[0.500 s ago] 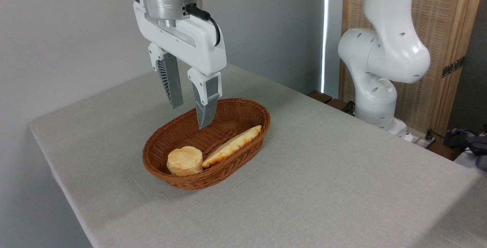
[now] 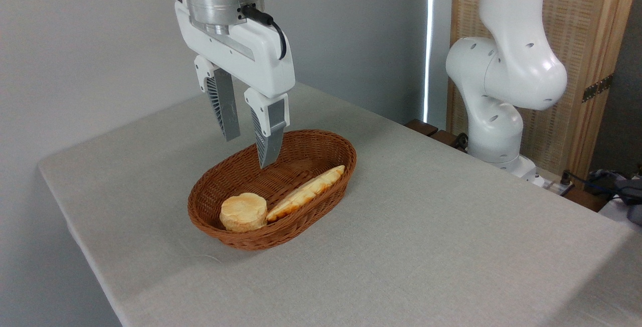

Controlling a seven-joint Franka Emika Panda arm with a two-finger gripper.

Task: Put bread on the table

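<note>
The bread, a small round thick bun with a pale golden top, lies at the near left end of a brown oval wicker basket. The basket rests on the table, which is covered in plain light grey cloth. My gripper hangs open above the basket's back left part, higher than the bun and behind it. Nothing is between its fingers.
A long flat baguette-like loaf lies diagonally in the basket beside the bun. The arm's white base stands past the table's right back edge, in front of a wooden screen. Cables lie at the far right.
The gripper has barely moved. The bun, loaf and basket have not moved.
</note>
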